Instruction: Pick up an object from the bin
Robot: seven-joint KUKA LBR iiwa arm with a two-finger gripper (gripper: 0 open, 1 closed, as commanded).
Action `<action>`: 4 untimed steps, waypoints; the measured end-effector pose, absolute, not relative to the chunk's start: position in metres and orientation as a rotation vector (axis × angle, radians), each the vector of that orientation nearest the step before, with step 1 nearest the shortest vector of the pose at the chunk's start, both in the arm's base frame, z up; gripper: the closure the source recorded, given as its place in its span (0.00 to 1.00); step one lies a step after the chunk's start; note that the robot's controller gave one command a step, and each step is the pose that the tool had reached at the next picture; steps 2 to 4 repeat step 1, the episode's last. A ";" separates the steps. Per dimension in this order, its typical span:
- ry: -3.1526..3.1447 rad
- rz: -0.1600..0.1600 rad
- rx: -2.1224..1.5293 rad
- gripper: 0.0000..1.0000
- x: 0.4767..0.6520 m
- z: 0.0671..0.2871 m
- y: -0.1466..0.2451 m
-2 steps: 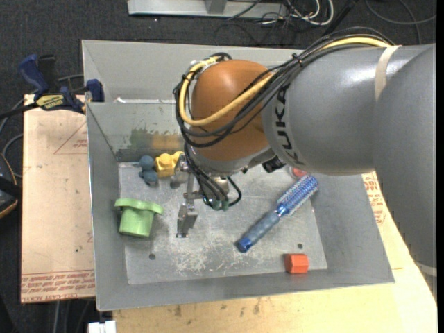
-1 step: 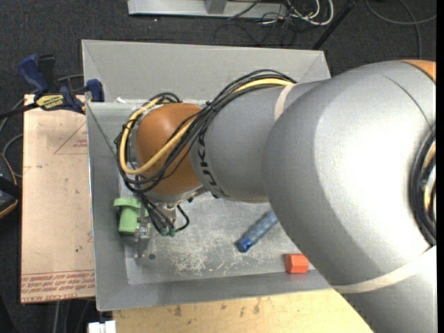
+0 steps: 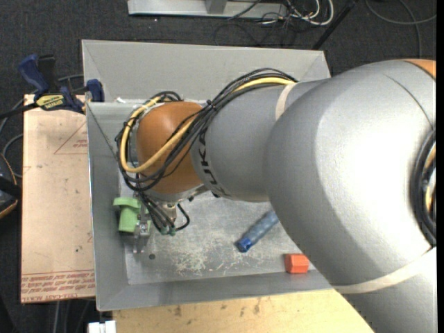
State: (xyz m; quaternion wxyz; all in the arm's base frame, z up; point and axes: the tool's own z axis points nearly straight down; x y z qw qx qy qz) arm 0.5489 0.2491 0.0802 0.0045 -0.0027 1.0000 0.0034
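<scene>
Gripper: the gripper (image 3: 144, 229) was set low at 9 o'clock of the bin (image 3: 208, 68), under the orange cover (image 3: 166, 144). Whether it was clenched or released could not be told.
Green block: the green block (image 3: 126, 215) was seen at 9 o'clock by the left wall, touching or just beside the gripper. A grasp could not be confirmed. As the nearest thing, it was judged the likely target.
Blue tube: the blue tube (image 3: 254, 232) was laid flat and slantwise at 4 o'clock, well apart from the gripper.
Orange cube: the orange cube (image 3: 297, 263) was found at 5 o'clock, near the front wall.
Surface: grey metal, scuffed pale toward 6 o'clock. It was judged hard and slick, so the block might be pushed against the wall rather than caught.
Room: a dark floor (image 3: 41, 12) was seen around the bin.
</scene>
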 end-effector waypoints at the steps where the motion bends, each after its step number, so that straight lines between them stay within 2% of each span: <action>1: 3.133 0.008 0.003 1.00 0.537 0.212 0.244; 4: 3.133 0.008 0.003 1.00 0.537 0.212 0.244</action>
